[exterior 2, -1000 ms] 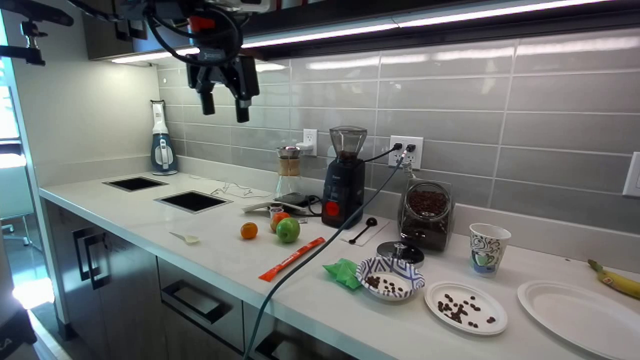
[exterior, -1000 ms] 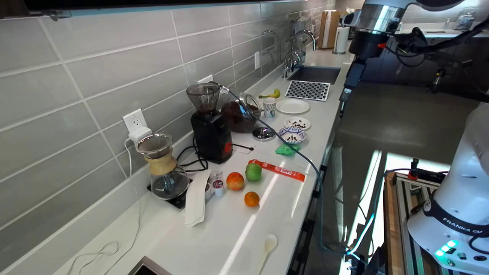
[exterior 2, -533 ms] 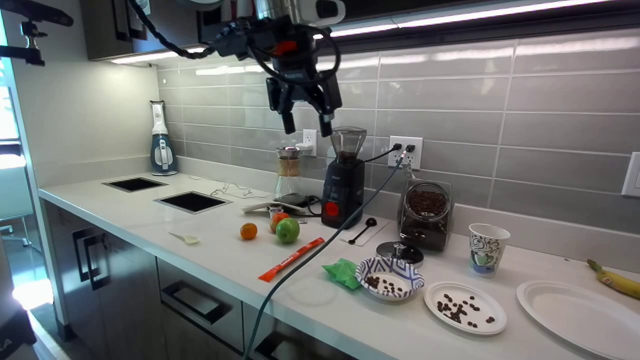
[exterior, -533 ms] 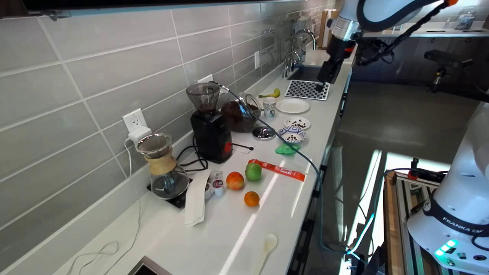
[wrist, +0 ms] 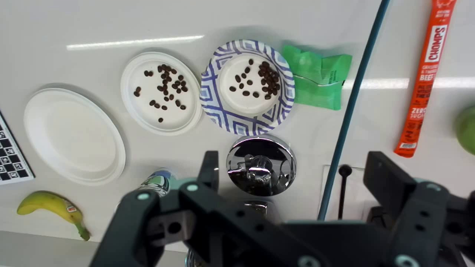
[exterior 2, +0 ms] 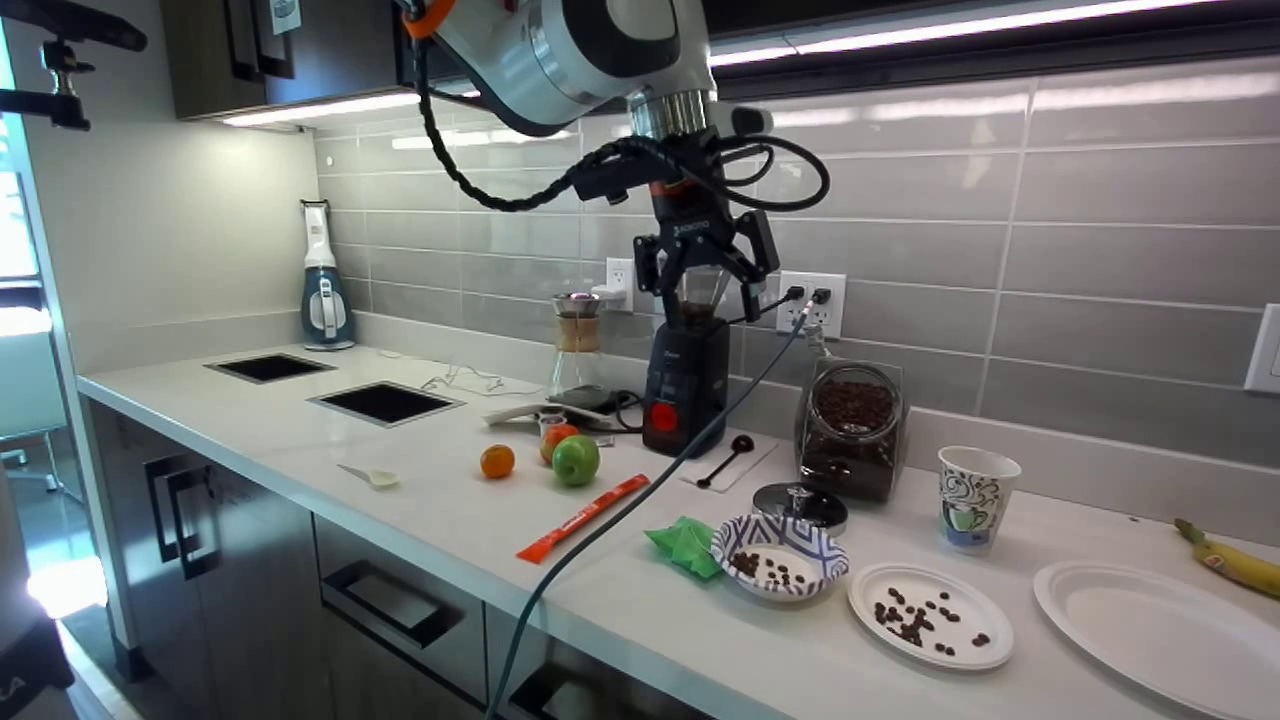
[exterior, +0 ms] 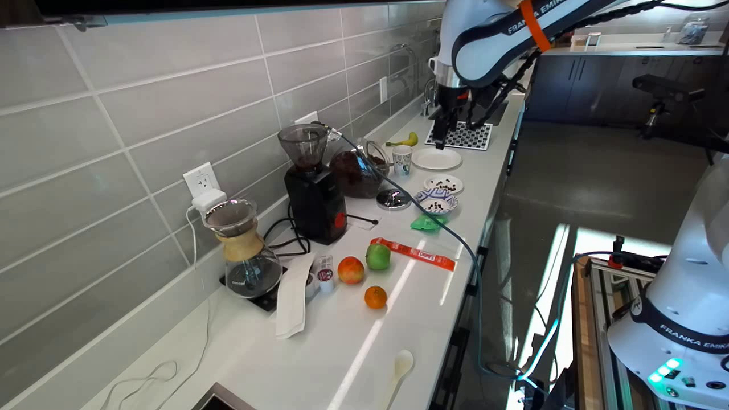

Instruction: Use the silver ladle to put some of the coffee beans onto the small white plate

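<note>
Wrist view shows the gripper (wrist: 295, 168) spread and empty, so reaching the dark scoop (wrist: 343, 189) beside the grinder (exterior 2: 685, 375), perhaps the ladle, seems to me the step, with lining up above it needed next

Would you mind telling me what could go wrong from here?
The blue cable slants past the dark ladle, so the open tool might snag it if it descends there. The patterned bowl sits close beside the small white plate, so a bump could scatter the coffee beans on either. The upright paper cup might tip if brushed.
</note>
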Robot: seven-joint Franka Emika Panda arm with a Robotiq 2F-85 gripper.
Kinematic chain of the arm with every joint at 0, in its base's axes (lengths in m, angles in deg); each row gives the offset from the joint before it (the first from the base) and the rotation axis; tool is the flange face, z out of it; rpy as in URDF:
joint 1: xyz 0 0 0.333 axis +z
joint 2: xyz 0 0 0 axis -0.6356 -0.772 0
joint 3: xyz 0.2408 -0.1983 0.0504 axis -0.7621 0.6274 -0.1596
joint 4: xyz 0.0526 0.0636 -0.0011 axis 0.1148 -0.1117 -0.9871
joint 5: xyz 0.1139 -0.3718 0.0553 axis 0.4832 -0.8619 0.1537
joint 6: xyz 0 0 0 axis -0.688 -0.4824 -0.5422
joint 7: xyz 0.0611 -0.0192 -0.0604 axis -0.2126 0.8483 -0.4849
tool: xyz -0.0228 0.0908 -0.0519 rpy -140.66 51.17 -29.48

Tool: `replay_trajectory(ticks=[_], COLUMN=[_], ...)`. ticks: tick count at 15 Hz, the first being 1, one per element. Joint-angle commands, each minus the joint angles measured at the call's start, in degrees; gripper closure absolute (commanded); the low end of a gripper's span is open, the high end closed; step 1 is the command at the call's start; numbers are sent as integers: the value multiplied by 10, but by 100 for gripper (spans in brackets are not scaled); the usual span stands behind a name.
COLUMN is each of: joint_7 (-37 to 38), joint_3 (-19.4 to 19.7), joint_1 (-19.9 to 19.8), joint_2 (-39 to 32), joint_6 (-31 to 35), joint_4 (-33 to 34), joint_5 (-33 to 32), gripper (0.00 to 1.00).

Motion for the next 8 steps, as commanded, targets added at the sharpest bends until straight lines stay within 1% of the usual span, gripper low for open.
replay_trajectory(ticks=[1,8], joint_7=[-1,-2], joint_3=[-8,-8], joint_1=[-7,-10], joint_2=[-6,13], joint_6=[-1,-1], joint_4=[3,-2], joint_5=[2,2], gripper=[0,0])
